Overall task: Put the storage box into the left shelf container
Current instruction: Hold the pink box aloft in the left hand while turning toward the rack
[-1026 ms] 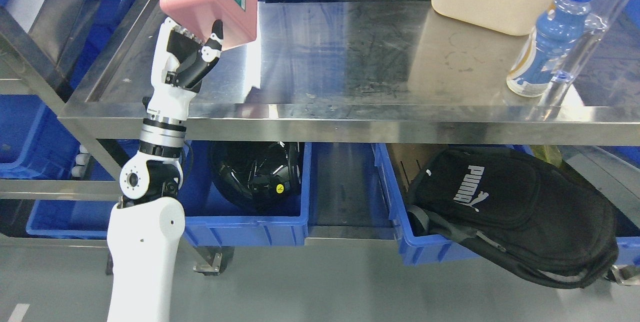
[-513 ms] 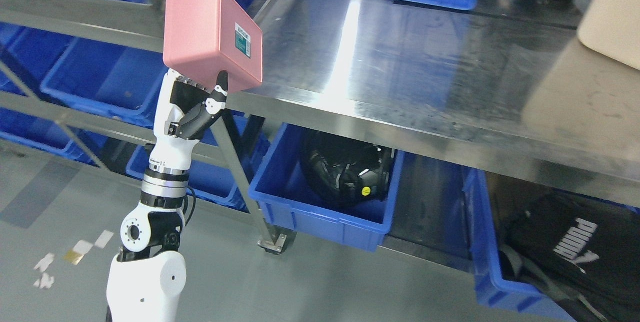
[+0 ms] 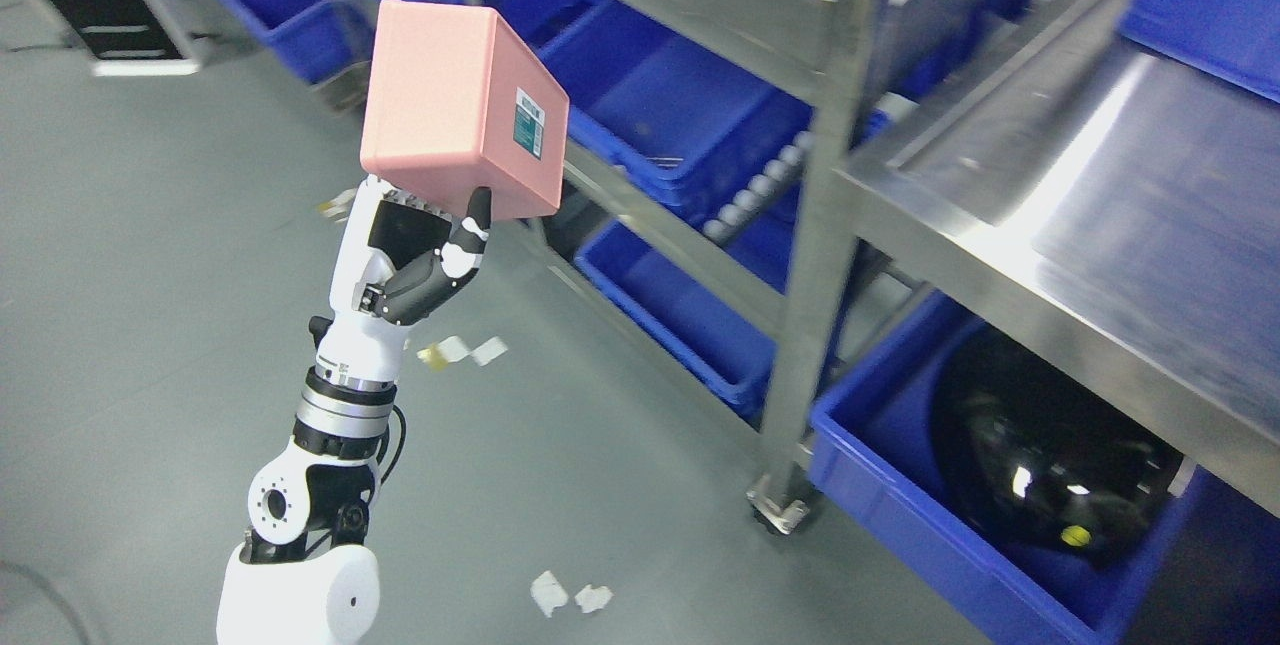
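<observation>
- One arm in view, the left: it comes up from the lower left, and its hand (image 3: pixel 415 250) is clamped on the pink storage box (image 3: pixel 460 125) from below, thumb pressed against the box's near lower edge, the other fingers hidden under it.
- Box is carried high and tilted, label side (image 3: pixel 528 124) facing right; it touches nothing but the hand. Judgement: held up so it clears rails and bin rims during the carry.
- Below the box is only the grey floor (image 3: pixel 150 255), with paper scraps (image 3: pixel 462 351) lying on it.
- Blue bins (image 3: pixel 680 115) sit on the steel shelf rack (image 3: pixel 690 235) just right of and behind the box, tilted with open mouths forward, which should suit dropping things in from the aisle. Which bin is the target cannot be told.
- Steel counter (image 3: pixel 1100 215) is at far right; under it a blue bin (image 3: pixel 900 515) holds a black helmet (image 3: pixel 1040 465).
- Right hand is not visible.
- Step, as judged: transport. Box not yet over any bin; placing remains.
- Risk: the underside pinch looks shallow for a tilted box, so it could slip.
</observation>
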